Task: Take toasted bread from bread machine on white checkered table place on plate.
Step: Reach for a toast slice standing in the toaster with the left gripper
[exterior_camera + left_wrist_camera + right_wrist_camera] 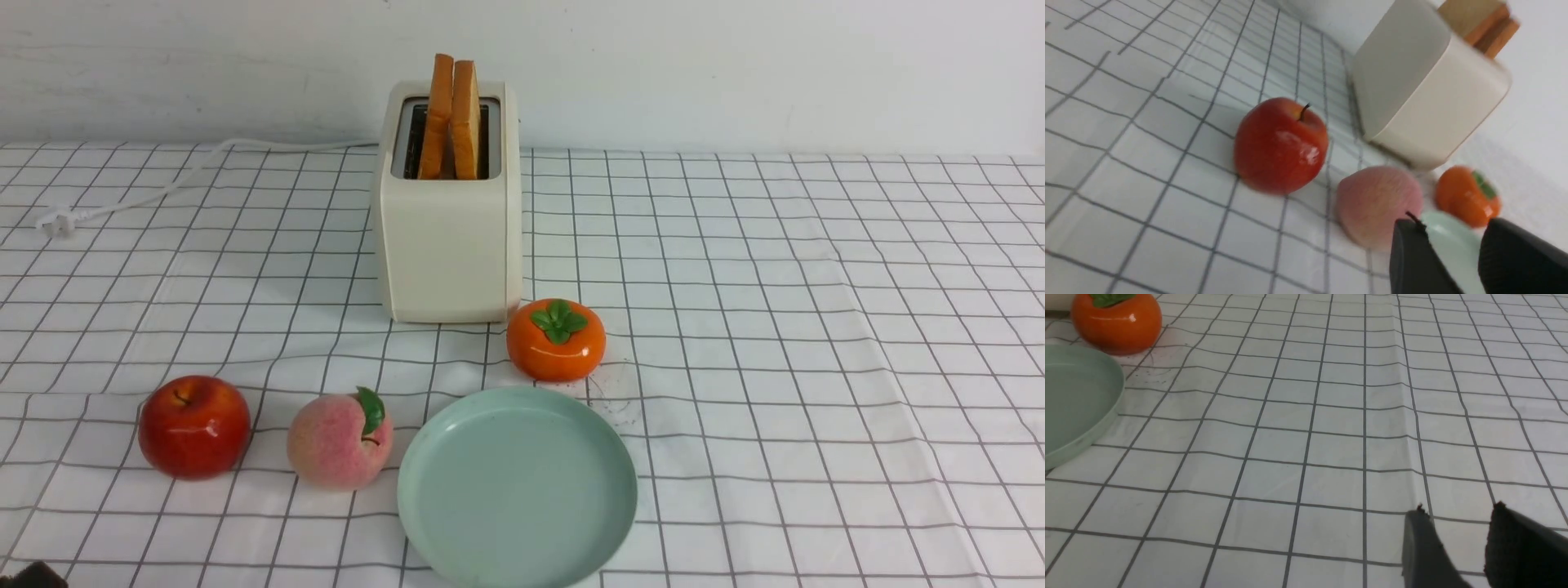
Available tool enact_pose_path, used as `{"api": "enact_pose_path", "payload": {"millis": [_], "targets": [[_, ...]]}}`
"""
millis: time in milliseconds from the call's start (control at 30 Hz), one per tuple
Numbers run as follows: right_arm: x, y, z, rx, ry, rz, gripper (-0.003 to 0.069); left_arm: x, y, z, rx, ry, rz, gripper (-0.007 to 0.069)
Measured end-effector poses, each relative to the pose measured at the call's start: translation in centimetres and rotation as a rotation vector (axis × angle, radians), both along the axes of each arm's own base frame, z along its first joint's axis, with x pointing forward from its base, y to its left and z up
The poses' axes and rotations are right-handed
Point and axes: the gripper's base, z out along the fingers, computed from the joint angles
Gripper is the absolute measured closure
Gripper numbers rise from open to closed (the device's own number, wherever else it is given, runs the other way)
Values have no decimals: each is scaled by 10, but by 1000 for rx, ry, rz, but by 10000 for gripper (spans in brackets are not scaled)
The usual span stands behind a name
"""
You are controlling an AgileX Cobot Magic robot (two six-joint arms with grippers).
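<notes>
Two slices of toasted bread (453,114) stand upright, side by side, in the slots of the cream bread machine (447,245) at the back middle of the white checkered table (816,327). The mint-green plate (517,490) lies bare at the front middle. My left gripper (1453,228) is open and empty, low over the table left of the plate (1453,249); the bread machine (1425,94) and toast (1486,20) are far beyond it. My right gripper (1457,510) is open and empty over bare cloth right of the plate (1077,400). The front view shows neither gripper's fingers.
An orange persimmon (557,339) sits between the bread machine and the plate. A pink peach (339,441) lies just left of the plate and a red apple (193,425) further left. The white cord ends in a plug (57,224) at the back left.
</notes>
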Motion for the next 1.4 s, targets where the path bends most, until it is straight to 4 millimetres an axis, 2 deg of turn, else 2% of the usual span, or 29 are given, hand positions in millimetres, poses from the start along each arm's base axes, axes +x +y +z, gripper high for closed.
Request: {"api": "enact_pose_path", "payload": {"millis": [200, 433, 533, 567, 600, 633, 700, 767, 833, 900, 933, 1100, 1167, 1233, 1267, 1300, 1333, 1400], "targets": [[0, 0, 0, 0, 0, 0, 417, 0, 4, 14, -236, -131, 44, 386], [0, 0, 0, 0, -3, 0, 417, 0, 9, 23, -331, -221, 81, 387], [1, 1, 2, 59, -32, -8, 417, -1, 7, 27, -320, -210, 59, 410], [2, 2, 5, 187, -64, -24, 417, -4, 4, 39, -269, -201, 28, 459], [2, 2, 6, 207, -77, -27, 417, -4, 4, 39, -269, -201, 28, 459], [4, 3, 13, 372, -137, -53, 417, -9, 2, 57, -207, -214, 1, 531], [5, 1, 22, 575, -220, -90, 417, -12, 0, 74, -144, -218, -15, 620], [5, -2, 29, 673, -288, -117, 417, -10, -1, 90, -88, -201, -23, 638], [4, -4, 36, 755, -330, -132, 432, 0, -2, 102, -16, -149, -26, 638], [2, 0, 48, 765, -297, -90, 466, 17, -4, 114, 52, -77, -32, 638], [1, 1, 48, 760, -278, -80, 476, 20, -4, 113, 58, -62, -33, 638], [-1, 20, 122, 441, -89, 142, 633, 95, -13, 146, 207, 136, -81, 638], [5, 25, 145, 327, 3, 207, 662, 124, -18, 153, 276, 175, -108, 638], [12, 30, 169, 242, 91, 271, 664, 159, -31, 157, 353, 207, -174, 638], [13, 30, 168, 237, 111, 275, 664, 161, -33, 157, 369, 205, -184, 638], [21, 33, 187, 196, 166, 309, 661, 182, -51, 160, 427, 203, -258, 638], [23, 33, 186, 193, 182, 311, 661, 187, -57, 161, 452, 197, -281, 638], [32, 34, 204, 159, 220, 332, 659, 209, -83, 164, 519, 195, -376, 638]]}}
